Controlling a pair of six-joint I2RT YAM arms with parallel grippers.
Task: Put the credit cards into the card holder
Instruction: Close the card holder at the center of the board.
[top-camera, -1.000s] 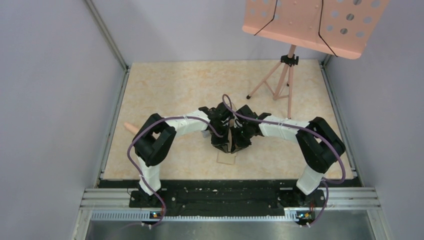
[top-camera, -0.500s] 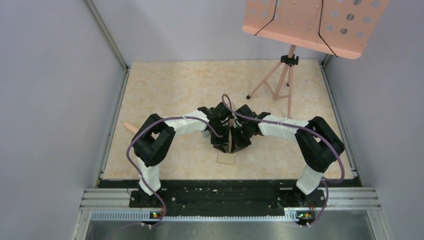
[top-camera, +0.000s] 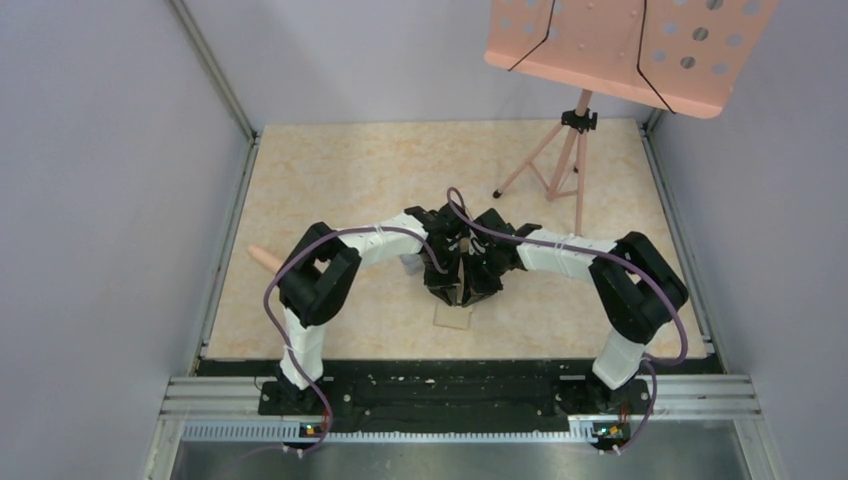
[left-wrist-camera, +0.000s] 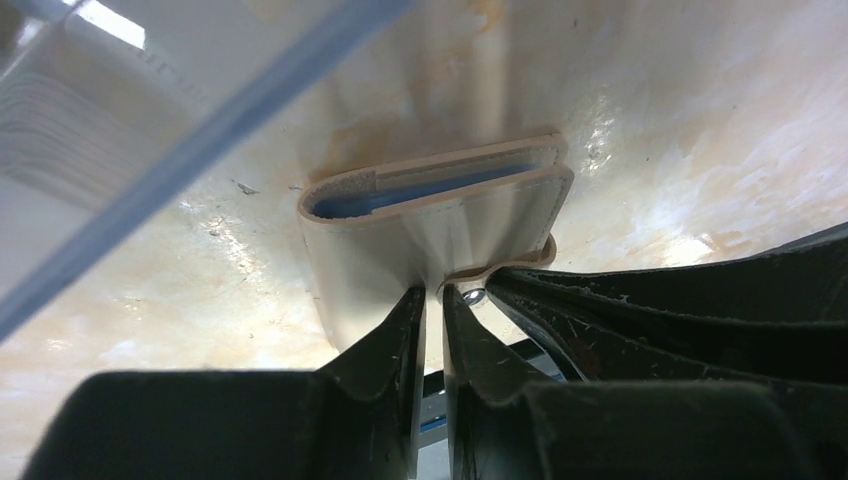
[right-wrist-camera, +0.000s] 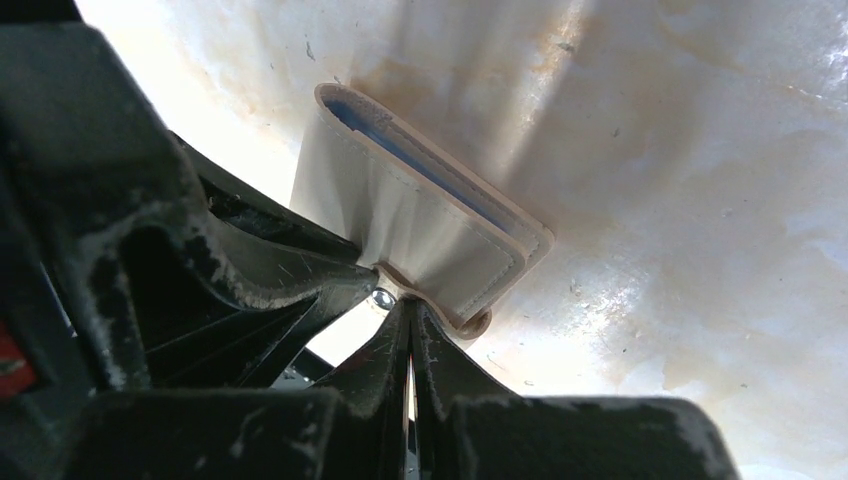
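Observation:
The card holder (left-wrist-camera: 440, 205) is a tan wallet with a light blue inside, lying on the table under the tips of both grippers. It is nearly folded shut, and its open edge faces the wrist cameras. My left gripper (left-wrist-camera: 433, 292) is shut on one flap of it. My right gripper (right-wrist-camera: 408, 302) is shut on the snap flap of the card holder (right-wrist-camera: 420, 220). In the top view the left gripper (top-camera: 441, 268) and right gripper (top-camera: 477, 270) meet at mid-table, with the card holder (top-camera: 458, 272) a flat tan square just in front of them. No credit card shows clearly.
A clear plastic box (top-camera: 453, 316) lies on the table behind and to the left of the gripper tips; its edge crosses the left wrist view (left-wrist-camera: 170, 120). A pink music stand (top-camera: 570, 160) stands at the back right. A pink stick end (top-camera: 262, 256) lies at the left edge.
The left arm's elbow has shifted right and its gripper tips have stayed in place. The right arm has hardly moved. Both still hold the card holder.

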